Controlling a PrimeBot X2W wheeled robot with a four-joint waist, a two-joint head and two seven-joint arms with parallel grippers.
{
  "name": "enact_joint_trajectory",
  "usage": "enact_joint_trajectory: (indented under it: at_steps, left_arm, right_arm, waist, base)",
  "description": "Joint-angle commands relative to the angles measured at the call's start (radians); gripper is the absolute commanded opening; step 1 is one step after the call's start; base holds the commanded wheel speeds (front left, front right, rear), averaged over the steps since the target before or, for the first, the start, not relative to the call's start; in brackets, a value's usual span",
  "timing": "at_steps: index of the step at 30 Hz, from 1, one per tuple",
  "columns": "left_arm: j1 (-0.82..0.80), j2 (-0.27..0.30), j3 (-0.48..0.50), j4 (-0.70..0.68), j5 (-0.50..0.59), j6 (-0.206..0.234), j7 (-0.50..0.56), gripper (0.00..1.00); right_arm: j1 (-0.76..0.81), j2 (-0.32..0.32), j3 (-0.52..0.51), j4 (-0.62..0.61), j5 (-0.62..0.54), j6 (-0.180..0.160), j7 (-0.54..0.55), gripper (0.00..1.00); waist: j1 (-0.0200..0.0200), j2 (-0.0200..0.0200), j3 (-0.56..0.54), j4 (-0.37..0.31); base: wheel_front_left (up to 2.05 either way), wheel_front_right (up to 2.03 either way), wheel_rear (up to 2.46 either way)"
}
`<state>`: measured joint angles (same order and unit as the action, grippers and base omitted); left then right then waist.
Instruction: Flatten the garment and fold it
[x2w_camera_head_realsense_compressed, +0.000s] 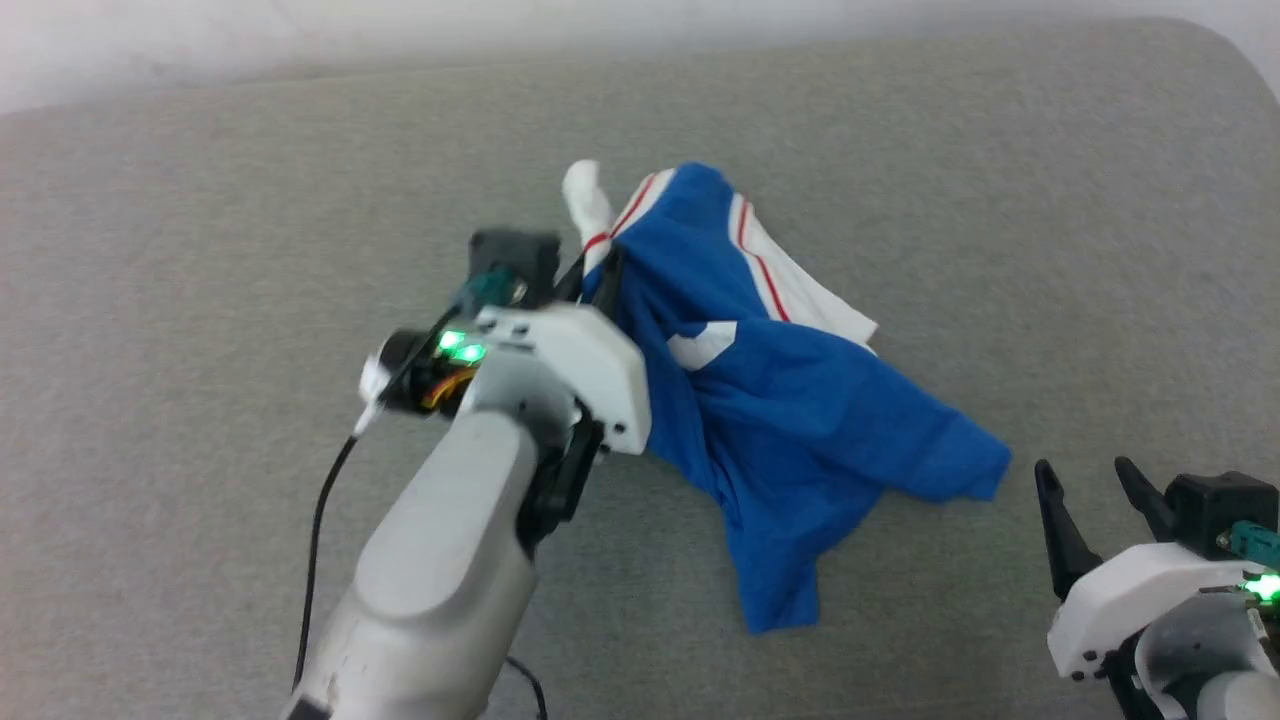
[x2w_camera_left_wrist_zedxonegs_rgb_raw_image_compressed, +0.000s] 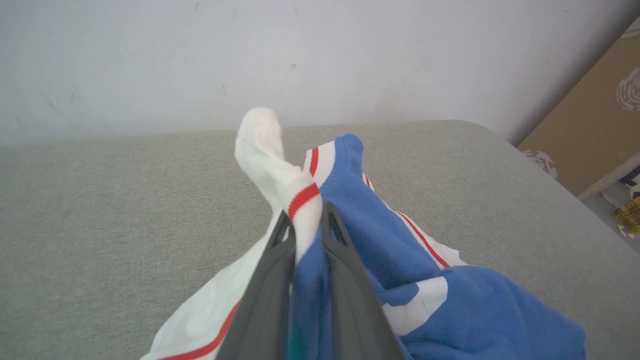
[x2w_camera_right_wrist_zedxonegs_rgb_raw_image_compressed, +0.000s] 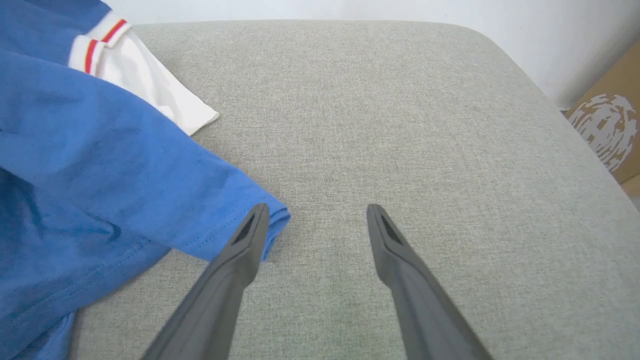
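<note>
My left fingers (x2w_camera_left_wrist_zedxonegs_rgb_raw_image_compressed: 350, 285) are pinched shut on the shirt (x2w_camera_head_realsense_compressed: 800, 420), clamping a bunch of blue cloth and red-striped white trim beside a white sleeve. My right fingers (x2w_camera_right_wrist_zedxonegs_rgb_raw_image_compressed: 405, 280) stand wide apart with nothing between them, above the cushion to the right of the shirt's right blue corner; neither tip touches the hem. The shirt lies crumpled in a heap in the middle of the grey cushion (x2w_camera_head_realsense_compressed: 200, 300), so I judge I am at the flattening step, with folding not yet begun. Next my left fingers open and let the shirt go, before my right fingers close. I count one shirt, two pairs of fingers, one cushion.
</note>
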<state>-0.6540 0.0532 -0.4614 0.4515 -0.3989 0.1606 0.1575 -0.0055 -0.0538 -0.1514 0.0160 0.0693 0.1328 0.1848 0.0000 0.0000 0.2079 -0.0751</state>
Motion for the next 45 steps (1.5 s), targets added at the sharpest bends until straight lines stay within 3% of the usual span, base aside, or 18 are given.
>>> enact_joint_trajectory:
  at_steps: [1,6,11,12,13,14,21,27,35,45]
  left_arm:
    - [0.070,0.016,0.026,-0.045,-0.015,0.019,-0.054,0.00]
    - [0.259,0.034,0.106,-0.110,-0.107,0.006,-0.176,0.00]
    - [0.386,0.037,0.132,-0.031,-0.156,-0.006,-0.230,0.00]
    - [0.398,0.038,0.130,-0.006,-0.155,-0.003,-0.234,0.05]
    - [0.405,0.037,0.129,0.017,-0.155,-0.002,-0.241,0.77]
    - [0.409,0.034,0.131,0.035,-0.159,0.000,-0.252,1.00]
    - [0.394,0.016,0.143,0.047,-0.154,0.006,-0.385,1.00]
    - [0.386,0.016,0.141,-0.080,-0.043,0.019,-0.418,1.00]
    - [0.459,0.019,0.142,-0.345,0.238,0.013,-0.419,1.00]
    - [0.506,0.003,0.104,-0.385,0.311,0.002,-0.419,1.00]
  right_arm:
    - [0.016,0.003,-0.002,-0.008,-0.007,-0.002,0.006,1.00]
    - [0.029,0.003,0.003,-0.026,-0.011,-0.002,0.025,1.00]
    - [0.038,0.003,0.027,-0.027,-0.006,-0.002,0.044,1.00]
    - [0.040,0.003,0.034,-0.025,-0.008,-0.002,0.048,1.00]
    - [0.040,0.003,0.041,-0.023,-0.009,-0.002,0.051,1.00]
    - [0.039,0.003,0.047,-0.022,-0.009,-0.002,0.053,1.00]
    - [-0.043,-0.063,0.123,-0.029,0.008,-0.002,0.079,1.00]
    - [-0.211,-0.151,0.231,0.015,0.074,-0.002,0.140,1.00]
    - [-0.476,-0.238,0.383,0.310,0.148,-0.002,0.291,1.00]
    - [-0.643,-0.275,0.487,0.628,0.171,-0.002,0.423,1.00]
  waist:
    - [0.0000,0.0000,-0.048,0.081]
    - [0.0000,0.0000,-0.068,0.139]
    - [0.0000,0.0000,-0.077,0.176]
    - [0.0000,0.0000,-0.078,0.182]
    - [0.0000,0.0000,-0.077,0.188]
    - [0.0000,0.0000,-0.077,0.194]
    - [0.0000,0.0000,-0.072,0.258]
    - [0.0000,0.0000,-0.051,0.338]
    - [0.0000,0.0000,0.003,0.431]
    - [0.0000,0.0000,0.041,0.501]
  base:
    - [0.00,0.00,0.00]
    - [0.00,0.00,0.00]
    - [0.00,0.00,0.00]
    - [0.00,0.00,0.00]
    - [0.00,0.00,0.00]
    - [0.00,0.00,0.00]
    - [0.00,0.00,0.00]
    - [0.00,0.00,0.00]
    - [0.00,0.00,0.00]
    - [0.00,0.00,0.00]
